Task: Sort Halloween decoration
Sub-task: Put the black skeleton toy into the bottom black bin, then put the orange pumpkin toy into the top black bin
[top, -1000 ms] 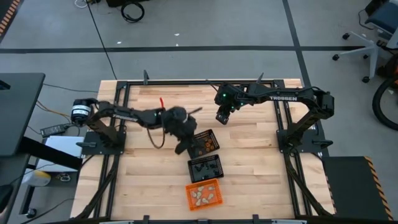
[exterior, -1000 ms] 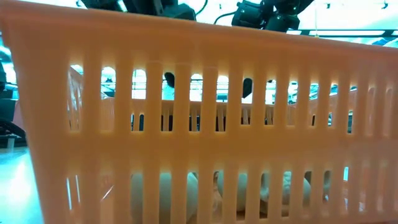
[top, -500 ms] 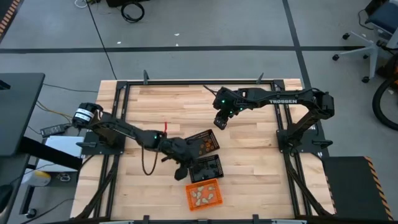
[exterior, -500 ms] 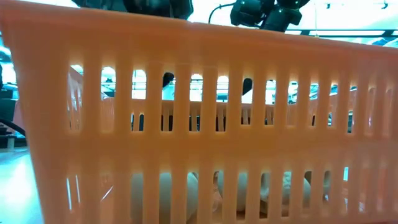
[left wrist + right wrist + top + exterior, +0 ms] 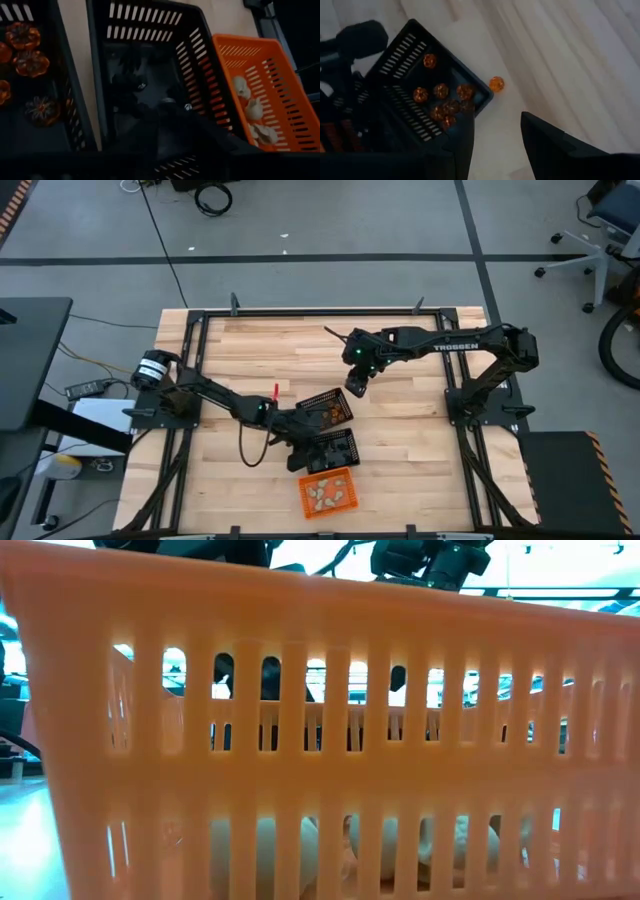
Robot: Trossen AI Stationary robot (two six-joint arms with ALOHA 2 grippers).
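Right wrist view: orange trinket (image 5: pixel 496 83) beyond open right pincer (image 5: pixel 497 142).

The tabletop (image 5: pixel 400 440) is made of light wood planks. Three baskets sit on it in a row, close together. The first black basket (image 5: pixel 328 407) sits near the right jaws, and small orange pumpkins (image 5: pixel 440 91) lie inside it. The second black basket (image 5: pixel 331 449) sits right under the left jaws. The orange basket (image 5: pixel 327 492) comes next, just past the left jaws. One orange pumpkin (image 5: pixel 495 83) lies alone on the wood, just beside the first black basket, in front of the right jaws.
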